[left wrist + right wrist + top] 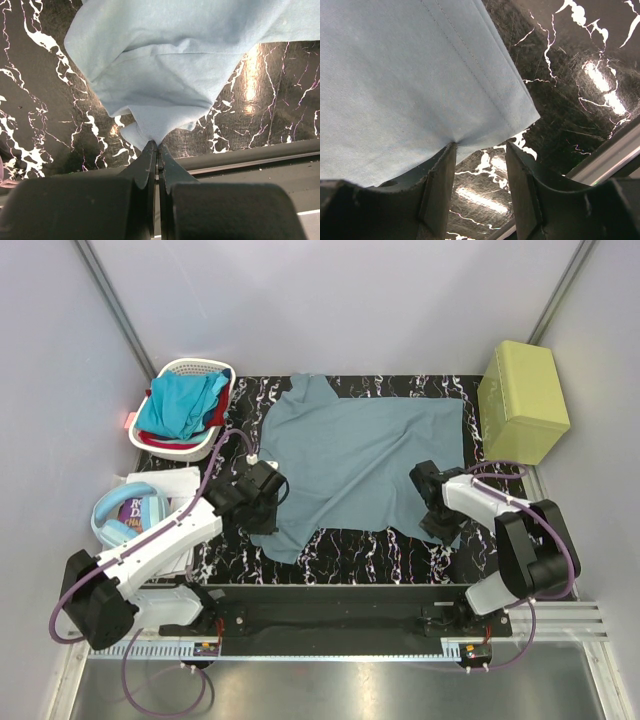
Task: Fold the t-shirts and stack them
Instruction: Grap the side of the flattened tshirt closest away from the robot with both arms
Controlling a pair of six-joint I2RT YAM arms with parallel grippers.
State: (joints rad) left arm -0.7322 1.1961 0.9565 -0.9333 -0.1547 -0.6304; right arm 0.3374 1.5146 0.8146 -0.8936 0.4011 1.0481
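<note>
A muted grey-blue t-shirt (pixel 360 455) lies spread on the black marbled table (pixel 400 550). My left gripper (pixel 268 502) is at its lower left edge. In the left wrist view the gripper (pixel 158 146) is shut on a bunched fold of the grey-blue t-shirt (pixel 170 60). My right gripper (pixel 432 502) is at the shirt's lower right corner. It stands open (pixel 481 146), with bare table between the fingers. One finger (pixel 440 185) touches the hemmed corner of the shirt (pixel 410 85). A turquoise t-shirt (pixel 180 405) lies crumpled over a red one (pixel 214 420) in the basket.
The white laundry basket (pixel 195 364) stands at the back left. A yellow-green box (pixel 522 400) sits at the back right. Light-blue headphones (pixel 125 515) rest on a book left of the left arm. A black rail (pixel 330 600) runs along the near table edge.
</note>
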